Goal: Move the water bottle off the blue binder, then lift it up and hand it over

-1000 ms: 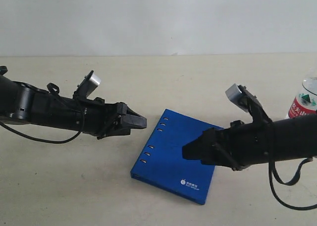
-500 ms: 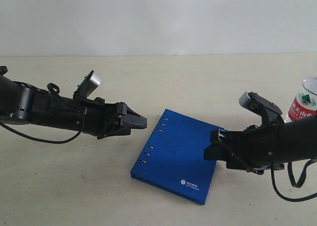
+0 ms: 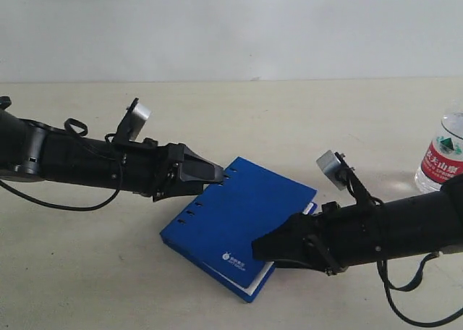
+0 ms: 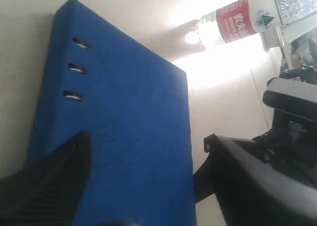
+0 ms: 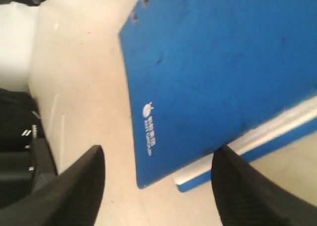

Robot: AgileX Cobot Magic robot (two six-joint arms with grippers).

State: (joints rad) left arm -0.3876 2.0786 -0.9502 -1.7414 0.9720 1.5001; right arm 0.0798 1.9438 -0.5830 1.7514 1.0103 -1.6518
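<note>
The blue binder [image 3: 233, 216] lies flat on the table, turned at an angle, its cover lifted a little at the near edge so that white pages show. The water bottle [image 3: 440, 156] stands upright on the table at the far right, well apart from the binder. My left gripper [image 3: 212, 172] is open over the binder's holed spine corner; its fingers [image 4: 47, 186] straddle the binder [image 4: 129, 122], with the water bottle [image 4: 242, 20] beyond. My right gripper [image 3: 265, 248] is open at the near corner; one finger [image 5: 247, 191] meets the binder [image 5: 223, 62] at its page edge.
The beige table [image 3: 289, 120] runs back to a white wall. Both black arms lie low across it, the left from the left side, the right from the right edge below the bottle. The right arm's body [image 4: 292, 117] shows in the left wrist view.
The binder has slid left and turned, its cover now slightly raised. My right gripper swung back, then came forward to the near corner. My left gripper crept onto the spine corner.
</note>
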